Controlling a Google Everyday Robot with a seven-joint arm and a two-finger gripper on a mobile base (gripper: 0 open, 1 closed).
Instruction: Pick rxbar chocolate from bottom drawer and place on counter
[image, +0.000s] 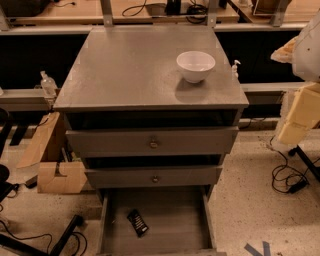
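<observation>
Gripper: your gripper (300, 112) hangs at the right edge of the view, beside the cabinet and at about the height of the counter top.
Grip state: you cannot tell how far it is open; nothing shows in its hold.
Snack bar: the snack bar (137, 222) lies flat on the floor of the bottom drawer (172, 220), left of the middle, clear of both side walls.
Drawer: it is pulled out, and the two drawers above are nearly shut, so you probably have room from above.
Direction: from your gripper the bar lies well apart, down and to the left in the view.
Long axis: it runs slantwise, from upper left to lower right, so judge on turning the wrist to close across the short side.
Counter: the counter (125, 70) holds a white bowl (195, 65) at its right; the left half looks the better landing place.
Step in hand: the reach down is not yet made.
</observation>
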